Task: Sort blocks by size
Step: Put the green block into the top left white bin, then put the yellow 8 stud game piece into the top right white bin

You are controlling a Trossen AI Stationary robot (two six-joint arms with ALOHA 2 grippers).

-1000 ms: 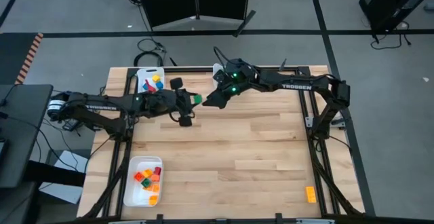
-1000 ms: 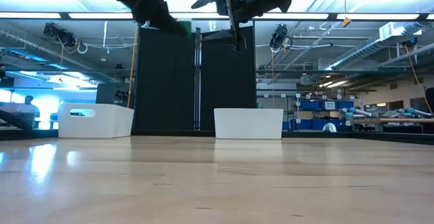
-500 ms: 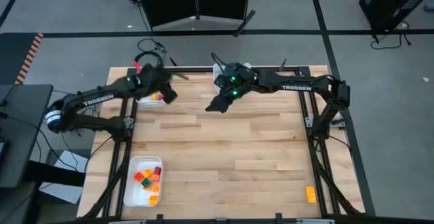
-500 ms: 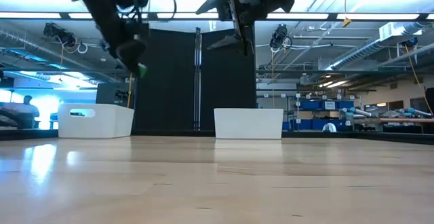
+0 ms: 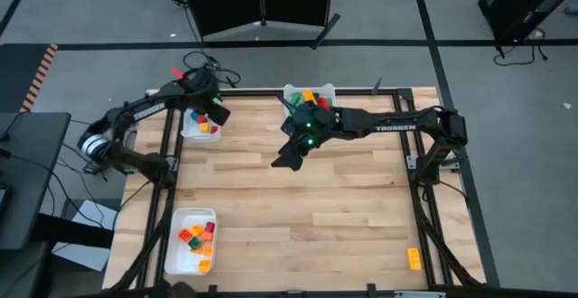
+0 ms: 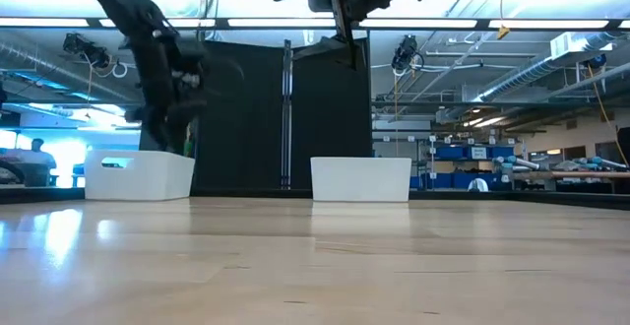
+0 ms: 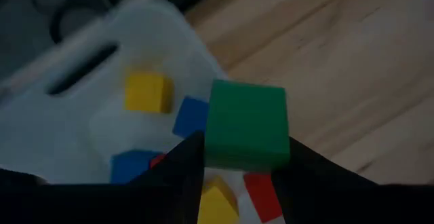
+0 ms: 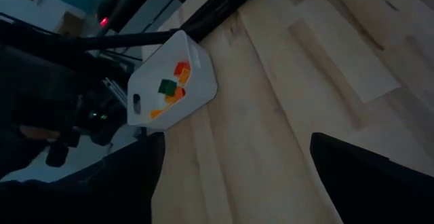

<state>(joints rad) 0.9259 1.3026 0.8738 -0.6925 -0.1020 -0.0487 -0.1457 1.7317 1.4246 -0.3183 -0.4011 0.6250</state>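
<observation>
- held a green block [image 7: 245, 125] pinched in the left gripper [image 5: 215, 116], above the white tray [image 5: 188, 128] at eleven o'clock on the table [image 5: 316, 199].
- showed yellow, blue and red blocks [image 7: 146, 92] already lying in that tray.
- hovered the right gripper [image 5: 291, 152] with fingers spread wide and empty, near twelve o'clock.
- kept more blocks in the twelve o'clock tray [image 5: 327, 90] and the seven o'clock tray [image 5: 177, 244].
- left one orange block [image 5: 414, 258] loose at five o'clock; judged the sorting well along, not finished.

Ceiling strip lights [image 6: 295, 22] glare across the low view, their sheen lying on the desk [image 6: 315, 266]. The left arm [image 6: 157, 59] there looks motion-blurred. Both wrist views are dim; the tray [image 7: 81, 95] seems out of focus.
</observation>
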